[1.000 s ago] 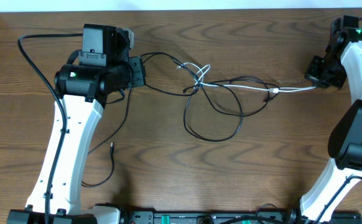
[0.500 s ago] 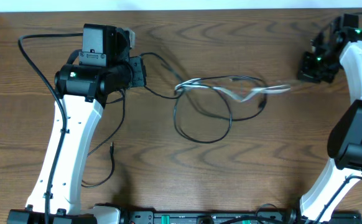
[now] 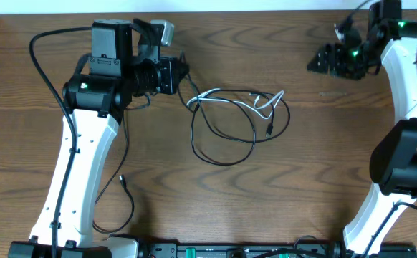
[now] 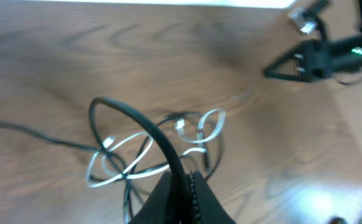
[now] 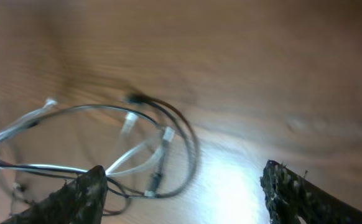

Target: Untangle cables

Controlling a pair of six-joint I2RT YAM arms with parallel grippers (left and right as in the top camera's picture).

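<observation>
**Light, limp cords bunched mid-bench, one pinched on the left**

The cables (image 3: 233,118) lie in a loose bundle near the middle of the bench (image 3: 316,186), between the two arms and nearer the left arm (image 3: 87,143). A black cord (image 3: 219,159) spreads in wide open loops. A whitish cord (image 3: 264,106) folds through its upper part in a few tighter bends, and the two cross at the left end of the bundle.

The left jaws are pressed together on the black cord. The left wrist view shows it rising from between them in an arch and dropping back to the bundle. The right jaws, on the right arm (image 3: 409,79), are spread wide with nothing between them, well apart from the bundle.

These cords look thin, light and quite limp. They should follow any pull and slide easily over the wood rather than hold a shape. The risk is that a hard pull from both sides draws the crossings into a knot. The sheaths look smooth, so a pinch on bare cord may slip.

A small plug (image 3: 269,132) hangs at the right side of the bundle. An end like that gives a firmer stop and seems the best place for the right jaws to take hold, low against the bench. A sharp tug there could strain the joint between plug and cord.
</observation>
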